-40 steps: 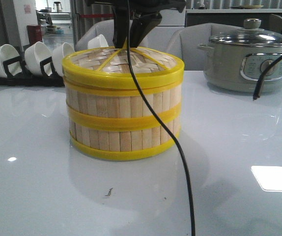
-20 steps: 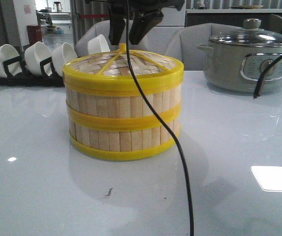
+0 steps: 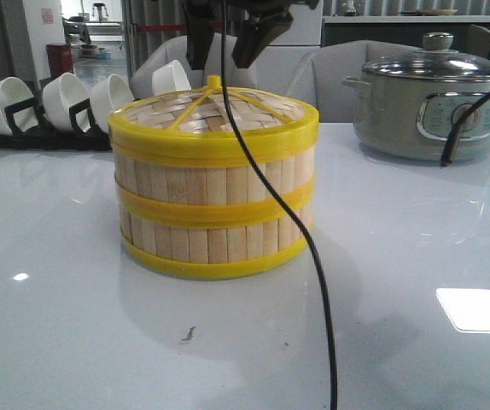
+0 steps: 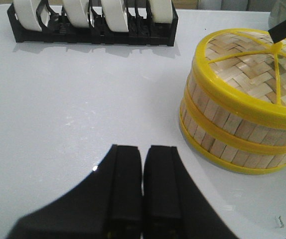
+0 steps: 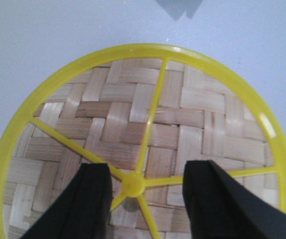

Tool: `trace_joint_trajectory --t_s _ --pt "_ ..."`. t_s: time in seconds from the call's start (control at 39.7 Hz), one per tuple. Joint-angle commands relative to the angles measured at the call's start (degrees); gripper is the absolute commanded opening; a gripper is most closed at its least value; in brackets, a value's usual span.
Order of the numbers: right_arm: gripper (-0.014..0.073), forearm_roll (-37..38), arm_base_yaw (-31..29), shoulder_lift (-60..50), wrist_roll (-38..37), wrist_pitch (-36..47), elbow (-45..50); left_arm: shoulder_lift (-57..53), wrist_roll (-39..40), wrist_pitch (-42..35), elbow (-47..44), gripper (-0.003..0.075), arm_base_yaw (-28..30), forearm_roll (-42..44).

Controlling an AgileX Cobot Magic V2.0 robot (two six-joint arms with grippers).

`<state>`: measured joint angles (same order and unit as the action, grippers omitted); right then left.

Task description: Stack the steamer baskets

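Two round steamer baskets (image 3: pixel 213 209) with pale bamboo-slat walls and yellow rims sit stacked mid-table, one flat woven yellow-spoked lid (image 5: pixel 148 149) on top. Right gripper (image 5: pixel 143 204) spread wide above lid's hub, clear. Left gripper (image 4: pixel 143 186) fingers pressed together, empty.

glossy white table (image 3: pixel 74 325), stacked steamer baskets (image 3: pixel 215 205), bowl rack (image 3: pixel 49 128), grey electric pot (image 3: pixel 433 102), black cable (image 3: pixel 326 325)

Bright, even indoor light, glossy white counter (image 3: pixel 416 256) with a hard rectangular glare patch (image 3: pixel 477 309), soft shadow under the stacked baskets (image 3: pixel 215 201), right pincer (image 5: pixel 143 199) slightly soft-focus up close
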<state>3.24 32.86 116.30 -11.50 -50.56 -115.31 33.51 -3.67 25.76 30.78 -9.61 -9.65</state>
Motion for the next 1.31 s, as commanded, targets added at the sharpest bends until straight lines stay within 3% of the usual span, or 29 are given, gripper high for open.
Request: trace_joint_trajectory --t_s 0.0,0.38,0.91,1.28 --pt "0.0447 4.21 -0.56 -6.74 0.14 3.51 -1.73 0.03 0.17 -4.44 1.68 0.0085 -0.28 -0.45" --pt "0.0447 5.84 -7.97 -26.86 0.14 12.88 18.73 0.03 0.17 -4.44 1.68 0.0085 -0.28 -0.45" --pt "0.0447 5.42 -28.4 -61.62 0.09 22.09 55.12 0.03 0.17 -4.44 1.68 0.0085 -0.28 -0.45" --pt "0.0447 5.42 -33.6 -86.08 0.09 37.06 82.57 0.03 0.17 -4.44 1.68 0.0085 -0.28 -0.45"
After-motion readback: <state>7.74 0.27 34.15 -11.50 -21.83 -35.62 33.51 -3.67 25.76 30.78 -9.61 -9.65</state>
